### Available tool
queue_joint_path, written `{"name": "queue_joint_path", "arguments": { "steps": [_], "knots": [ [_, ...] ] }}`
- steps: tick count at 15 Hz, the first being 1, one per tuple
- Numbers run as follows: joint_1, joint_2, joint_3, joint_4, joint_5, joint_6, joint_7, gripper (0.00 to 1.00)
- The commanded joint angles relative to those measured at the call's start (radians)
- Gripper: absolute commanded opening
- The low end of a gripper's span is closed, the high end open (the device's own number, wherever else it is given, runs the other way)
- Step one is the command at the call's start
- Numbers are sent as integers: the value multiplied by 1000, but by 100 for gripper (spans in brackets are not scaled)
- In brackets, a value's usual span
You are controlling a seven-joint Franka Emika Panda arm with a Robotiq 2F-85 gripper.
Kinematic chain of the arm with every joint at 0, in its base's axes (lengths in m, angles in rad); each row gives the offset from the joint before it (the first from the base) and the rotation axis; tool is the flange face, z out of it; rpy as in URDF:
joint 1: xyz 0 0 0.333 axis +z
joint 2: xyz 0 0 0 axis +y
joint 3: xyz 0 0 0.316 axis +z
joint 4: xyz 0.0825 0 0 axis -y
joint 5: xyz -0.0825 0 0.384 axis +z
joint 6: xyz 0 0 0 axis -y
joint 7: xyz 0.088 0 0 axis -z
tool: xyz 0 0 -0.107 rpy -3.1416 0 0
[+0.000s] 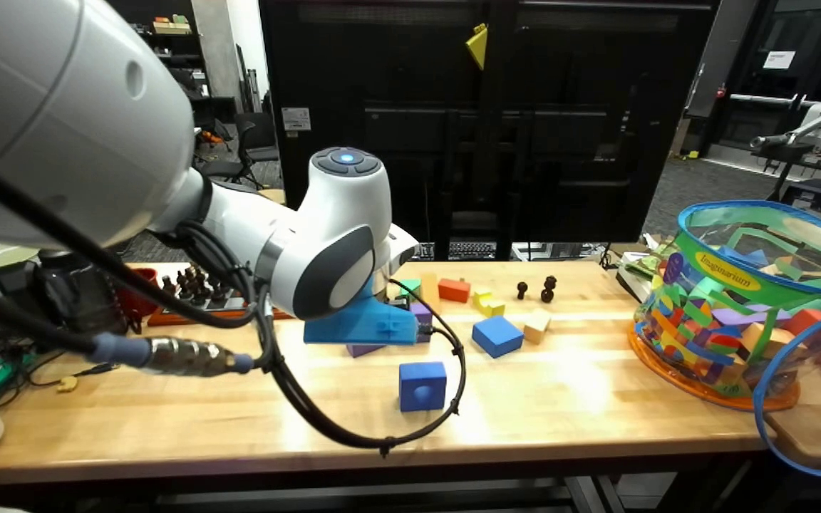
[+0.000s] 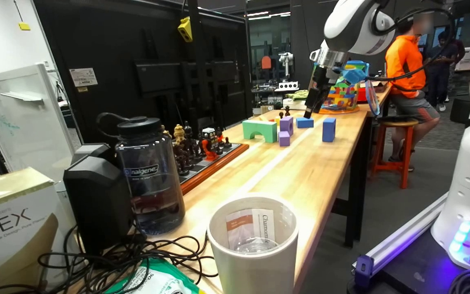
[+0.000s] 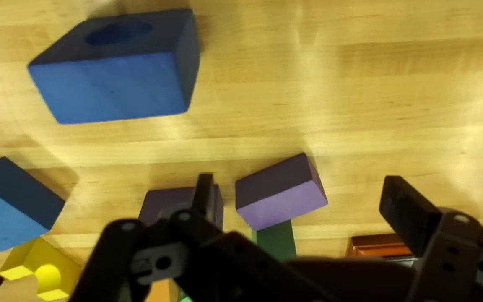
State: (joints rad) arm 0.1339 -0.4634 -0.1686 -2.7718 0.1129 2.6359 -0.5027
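My gripper (image 3: 300, 184) is open and empty above the wooden table, its two black fingers wide apart. It also shows in an exterior view (image 2: 309, 111), pointing down; in the other exterior picture the blue mount on the wrist hides its fingers. A small purple block (image 3: 281, 191) appears between the fingers, below them and untouched. A purple block with a round hole is partly behind a finger. A green arch block (image 2: 259, 130) stands beside the purple ones. A blue block with a round hollow (image 1: 422, 385) stands upright nearer the table's front edge. A flat blue block (image 1: 497, 336) lies farther along.
A yellow notched block (image 1: 489, 303), a red block (image 1: 454, 289) and a plain wood block (image 1: 537, 325) lie behind. A clear bin of blocks (image 1: 731, 281) stands at one end. A chessboard (image 2: 214, 167), bottle (image 2: 149, 175), cup (image 2: 255, 265) and cables are at the other.
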Motion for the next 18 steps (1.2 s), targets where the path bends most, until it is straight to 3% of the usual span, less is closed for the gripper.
{"name": "queue_joint_path", "arguments": {
  "steps": [1,4,12,18],
  "knots": [
    [74,36,-17,18,142,15,85,100],
    [102,39,-10,31,247,-23,135,100],
    [75,38,14,20,222,-39,159,100],
    [97,51,-24,33,425,-175,185,100]
  ]
}}
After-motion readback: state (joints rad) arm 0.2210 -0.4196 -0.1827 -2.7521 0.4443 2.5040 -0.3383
